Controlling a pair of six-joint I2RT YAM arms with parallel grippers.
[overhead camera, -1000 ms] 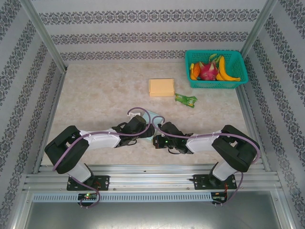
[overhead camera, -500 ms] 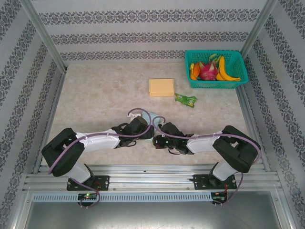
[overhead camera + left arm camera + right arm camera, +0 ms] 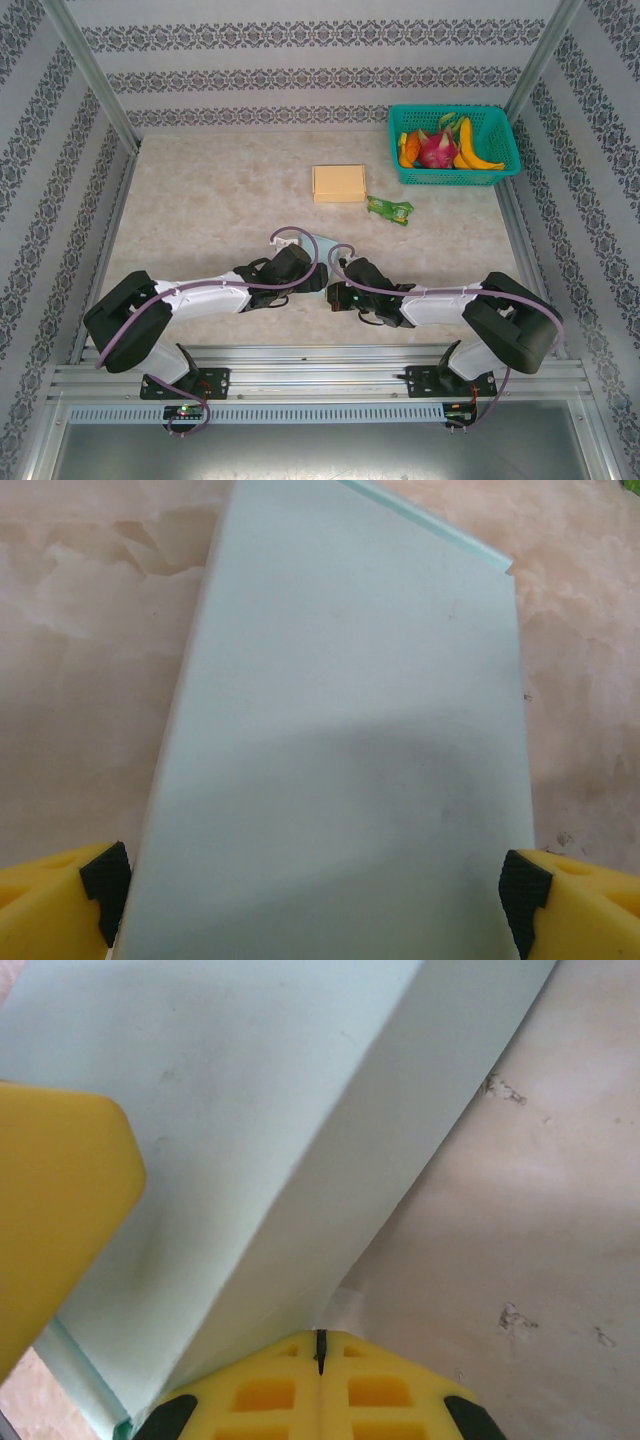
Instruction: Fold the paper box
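Your right arm (image 3: pixel 440 300) has swung its elbow out rightward, paper box (image 3: pixel 340 730) pale mint, smooth, creased into angled panels, at the near middle of the table (image 3: pixel 200 210) between both grippers, left gripper (image 3: pixel 315 888) spread wide astride one panel, right gripper (image 3: pixel 320 1348) clenched tight at the fold

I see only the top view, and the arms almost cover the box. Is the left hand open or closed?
Observer: Open wide. The left hand straddles the box, from one side edge to the other.
Operator: And the right hand?
Observer: The right hand is shut, with its tip close by the box's edge.
Operator: Is the box lying flat?
Observer: No. The right wrist view shows a crease where two faces meet at an angle.
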